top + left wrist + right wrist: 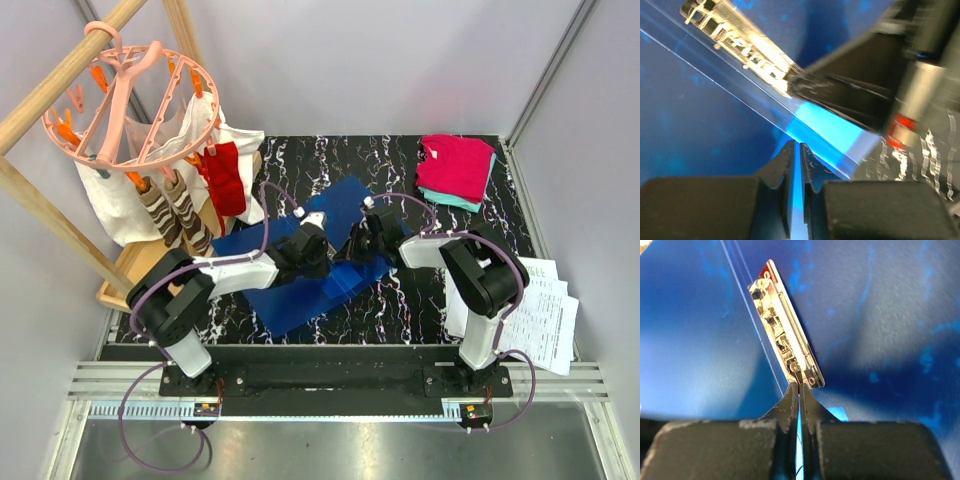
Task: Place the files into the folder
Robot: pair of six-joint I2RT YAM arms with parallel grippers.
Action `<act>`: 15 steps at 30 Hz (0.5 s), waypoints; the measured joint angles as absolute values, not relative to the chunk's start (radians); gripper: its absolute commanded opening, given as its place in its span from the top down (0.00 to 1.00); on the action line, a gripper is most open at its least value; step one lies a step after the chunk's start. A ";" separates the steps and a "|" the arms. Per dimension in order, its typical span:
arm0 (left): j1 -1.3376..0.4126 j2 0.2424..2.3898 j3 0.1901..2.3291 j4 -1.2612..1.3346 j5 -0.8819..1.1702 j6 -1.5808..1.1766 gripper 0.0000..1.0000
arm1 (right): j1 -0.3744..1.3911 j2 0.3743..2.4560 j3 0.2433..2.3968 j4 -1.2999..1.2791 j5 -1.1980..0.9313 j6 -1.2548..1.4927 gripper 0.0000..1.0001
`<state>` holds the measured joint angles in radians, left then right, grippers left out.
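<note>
At the middle of the black marbled table (410, 300): the folder (345, 200), blue, with a metal clip (785, 330) inside. The right gripper (799, 387) is closed on its sheet at the clip's near end. The left gripper (797, 150) is just beside it, jaws shut; grip cannot be told. Near right edge: the files (545, 310), white, stacked loosely. Far right: folded clothes (457, 165).

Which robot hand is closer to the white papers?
Right. The right gripper works on the blue folder, with the white papers off to its right. The left gripper is beside it, farther left.
</note>
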<state>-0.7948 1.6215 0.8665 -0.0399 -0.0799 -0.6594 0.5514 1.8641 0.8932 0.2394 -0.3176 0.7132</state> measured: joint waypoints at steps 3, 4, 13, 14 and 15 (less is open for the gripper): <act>-0.784 1.687 0.856 -0.027 -0.078 -0.672 0.97 | 0.550 1.864 0.891 0.238 -0.361 0.712 0.88; -0.781 1.694 0.844 -0.011 -0.077 -0.681 0.98 | 0.550 1.866 0.891 0.239 -0.372 0.713 0.86; -0.778 1.696 0.802 0.088 -0.081 -0.688 1.00 | 0.547 1.913 0.889 0.303 -0.485 0.751 0.83; -0.778 1.695 0.796 0.096 -0.081 -0.689 1.00 | 0.545 1.917 0.889 0.311 -0.492 0.756 0.85; -0.778 1.692 0.791 0.102 -0.082 -0.689 1.00 | 0.545 1.919 0.889 0.316 -0.494 0.757 0.85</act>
